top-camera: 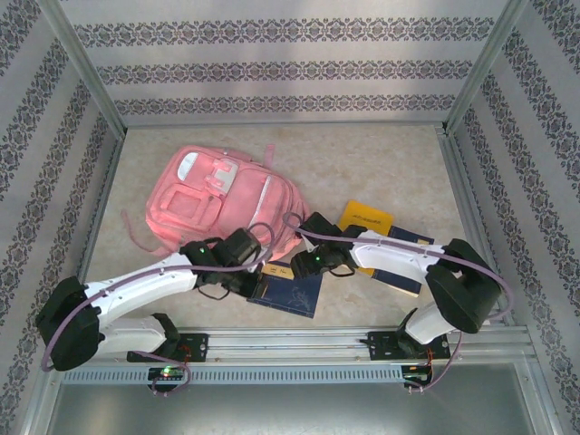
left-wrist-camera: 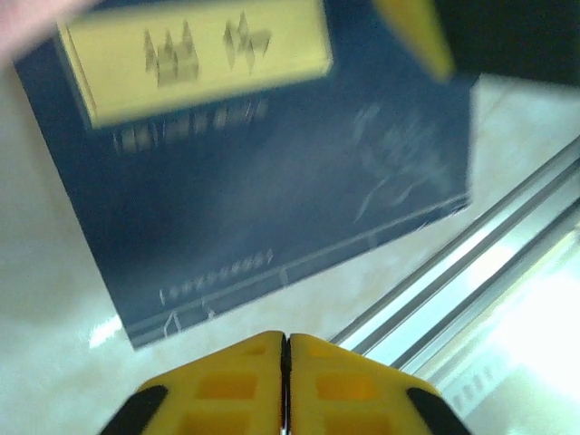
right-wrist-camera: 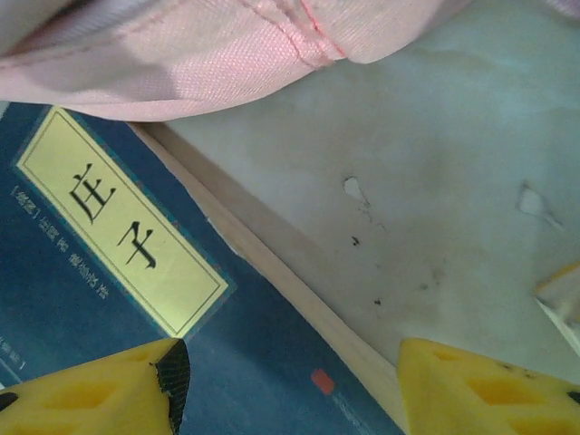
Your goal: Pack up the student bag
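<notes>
1. The student bag point(top-camera: 213, 204) lies flat at the left-middle of the table point(top-camera: 381, 172), with its front pockets facing up. I cannot tell whether its main opening is unzipped. If it is shut, a book pushed against it will only slide the soft bag away.
2. My left claw point(left-wrist-camera: 285, 349) is closed, finger against finger, and holds nothing. It hangs low over the near edge of the blue book point(top-camera: 290, 292). Like this it can only push. A push in the wrong direction may send the book toward the metal rail point(left-wrist-camera: 453, 272) just beside it.
3. The blue book lies flat on the table, and its far corner is tucked under the lower edge of the bag. I judge such a thin flat edge hard to pinch, so my fingers may slip off.
4. My right claw point(right-wrist-camera: 290, 362) is open above the book's long edge, near the pink fabric. If it closes here, it may catch the fabric together with the cover. Both my claws are also very near each other, so they may collide.
5. Further right, a yellow book point(top-camera: 367, 219) and another dark book point(top-camera: 400, 282) wait, partly under my right forearm, which may drag them.
</notes>
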Tool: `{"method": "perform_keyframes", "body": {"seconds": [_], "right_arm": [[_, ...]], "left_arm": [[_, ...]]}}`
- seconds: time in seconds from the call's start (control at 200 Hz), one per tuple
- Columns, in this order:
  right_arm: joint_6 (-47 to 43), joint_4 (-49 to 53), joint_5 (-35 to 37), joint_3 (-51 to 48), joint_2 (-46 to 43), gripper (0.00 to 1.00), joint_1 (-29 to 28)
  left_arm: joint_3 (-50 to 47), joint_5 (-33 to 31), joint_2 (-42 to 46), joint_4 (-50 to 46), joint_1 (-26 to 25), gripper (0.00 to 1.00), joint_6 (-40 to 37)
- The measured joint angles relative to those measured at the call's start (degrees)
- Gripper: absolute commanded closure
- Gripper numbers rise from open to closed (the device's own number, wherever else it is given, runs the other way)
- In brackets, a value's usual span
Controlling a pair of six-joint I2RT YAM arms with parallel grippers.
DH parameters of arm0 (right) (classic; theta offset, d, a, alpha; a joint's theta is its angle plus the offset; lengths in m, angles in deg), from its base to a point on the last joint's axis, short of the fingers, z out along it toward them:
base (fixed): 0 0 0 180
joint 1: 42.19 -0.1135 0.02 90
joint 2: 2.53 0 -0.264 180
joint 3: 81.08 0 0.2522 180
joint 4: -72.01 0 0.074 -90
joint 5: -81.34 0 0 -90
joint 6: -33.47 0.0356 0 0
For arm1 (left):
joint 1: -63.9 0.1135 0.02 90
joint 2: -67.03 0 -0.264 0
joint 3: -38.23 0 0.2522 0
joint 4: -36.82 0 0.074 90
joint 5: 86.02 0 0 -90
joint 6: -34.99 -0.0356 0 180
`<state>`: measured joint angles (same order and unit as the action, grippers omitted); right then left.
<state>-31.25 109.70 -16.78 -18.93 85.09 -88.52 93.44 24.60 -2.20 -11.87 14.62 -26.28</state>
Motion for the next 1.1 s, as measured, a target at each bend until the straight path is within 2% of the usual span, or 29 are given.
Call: {"method": "perform_keyframes", "body": {"seconds": [0.11, 0.205, 0.49, 0.729, 0.864, 0.994, 1.104], "right_arm": [[0.0, -1.8, -2.1, 0.3, 3.4, 0.37, 0.9], [0.3, -2.9, -3.6, 0.3, 4.9, 0.37, 1.6], [1.5, -5.4, -9.5, -0.4, 5.0, 0.36, 4.6], [1.4, -5.6, -10.9, -0.7, 5.5, 0.36, 5.4], [1.3, -5.5, -10.9, -0.8, 5.3, 0.43, 5.7], [1.7, -4.8, -11.6, -1.0, 3.7, 0.58, 6.5], [2.1, -4.0, -13.6, -1.2, 0.9, 0.60, 6.8]], "left_arm": [[-3.7, -0.3, 0.3, 2.7, -4.2, 0.94, 2.6], [-5.1, -0.3, -0.7, 5.9, -5.8, 0.94, 4.4], [-5.1, 0.0, -11.6, 15.5, -6.6, 0.94, 5.6], [-3.7, 2.4, -14.8, 18.7, -6.7, 0.94, 5.7], [-3.5, 3.1, -15.3, 19.0, -6.7, 0.94, 5.6], [-3.4, 3.4, -15.6, 19.7, -6.6, 0.94, 5.6], [-3.8, 3.5, -15.7, 21.0, -6.5, 0.94, 5.6]]}}
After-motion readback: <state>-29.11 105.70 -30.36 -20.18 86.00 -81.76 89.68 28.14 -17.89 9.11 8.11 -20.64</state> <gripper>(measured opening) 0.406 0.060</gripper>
